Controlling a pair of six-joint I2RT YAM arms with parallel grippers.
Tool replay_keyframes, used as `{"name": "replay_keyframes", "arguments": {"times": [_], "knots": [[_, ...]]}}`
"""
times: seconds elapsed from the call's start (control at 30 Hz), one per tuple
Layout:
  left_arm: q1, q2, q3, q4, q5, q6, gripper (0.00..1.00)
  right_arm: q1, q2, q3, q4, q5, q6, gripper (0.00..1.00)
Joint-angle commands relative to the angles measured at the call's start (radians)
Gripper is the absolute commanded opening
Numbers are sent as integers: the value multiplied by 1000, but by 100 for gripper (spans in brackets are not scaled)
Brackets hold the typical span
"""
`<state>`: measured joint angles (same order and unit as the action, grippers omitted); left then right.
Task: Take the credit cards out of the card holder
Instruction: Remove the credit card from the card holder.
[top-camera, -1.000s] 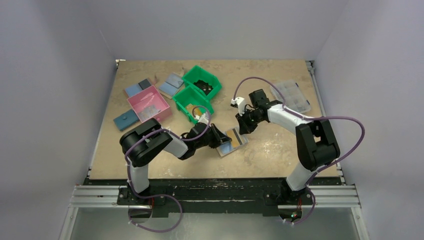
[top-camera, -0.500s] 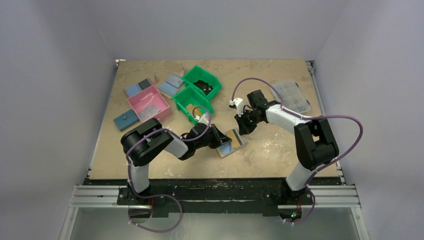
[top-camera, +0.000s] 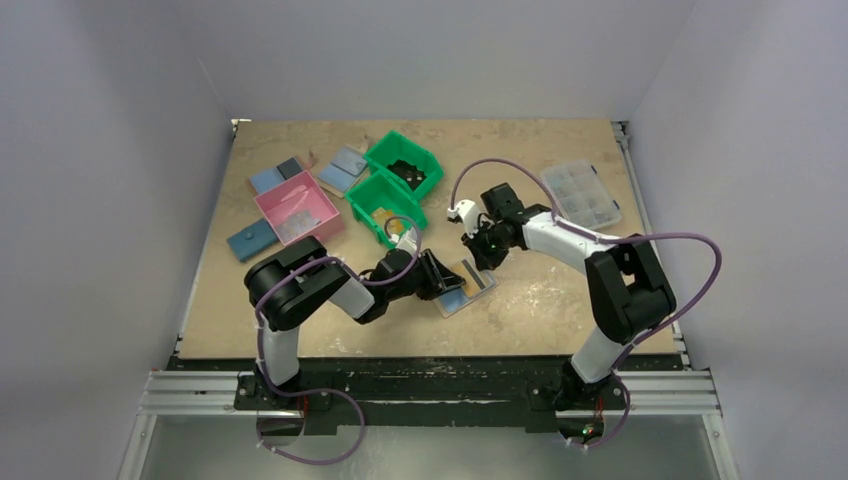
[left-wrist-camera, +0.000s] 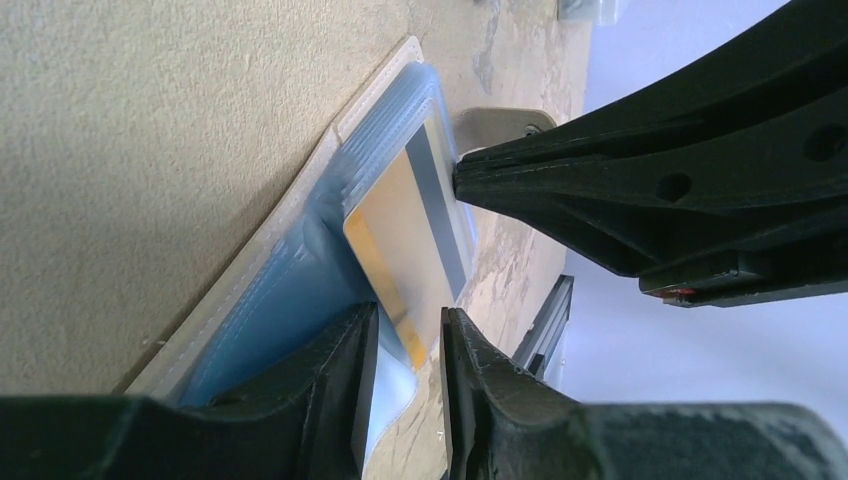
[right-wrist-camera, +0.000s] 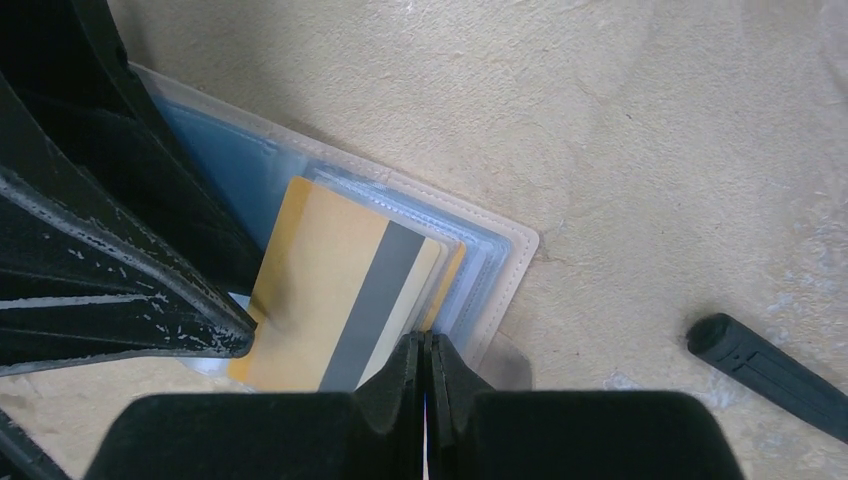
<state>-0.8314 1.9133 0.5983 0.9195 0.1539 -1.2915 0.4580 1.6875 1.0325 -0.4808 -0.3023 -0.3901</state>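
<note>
Soft, even light falls from above in the overhead view. The tabletop (top-camera: 560, 300) is uniformly bright, with only faint shadows under the arms (top-camera: 570, 235), and the strip below the rail (top-camera: 430, 385) is dim. The left wrist view is backlit: the pale wall (left-wrist-camera: 650, 380) is washed out, the right pincer (left-wrist-camera: 462, 175) reads as a near-black silhouette, and the left pincer (left-wrist-camera: 408, 320) is soft (too close to focus). The right wrist view is sharp on the tabletop grain, though its own dark fingers (right-wrist-camera: 395, 390) are blurred. There the card holder (right-wrist-camera: 515, 245) casts a small soft shadow.
</note>
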Motion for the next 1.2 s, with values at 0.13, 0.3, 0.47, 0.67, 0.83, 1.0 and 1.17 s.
{"name": "replay_keyframes", "arguments": {"times": [0.13, 0.3, 0.47, 0.67, 0.83, 1.0, 1.17], "knots": [[11, 23, -27, 76, 13, -42, 33, 104, 35, -25, 10, 186, -58, 1], [13, 29, -33, 86, 9, -62, 34, 153, 38, -25, -3, 192, -81, 0], [22, 40, -52, 132, 10, -90, 34, 183, 49, -19, -19, 159, -93, 0], [27, 73, -79, 231, 18, -124, 36, 206, 71, -7, -49, 80, -108, 0], [31, 81, -91, 251, 16, -131, 35, 206, 88, 11, -73, -5, -113, 0], [34, 74, -95, 238, 9, -129, 35, 205, 104, 22, -90, -81, -104, 0], [35, 71, -99, 230, 5, -133, 31, 203, 119, 32, -101, -104, -93, 0]]}}
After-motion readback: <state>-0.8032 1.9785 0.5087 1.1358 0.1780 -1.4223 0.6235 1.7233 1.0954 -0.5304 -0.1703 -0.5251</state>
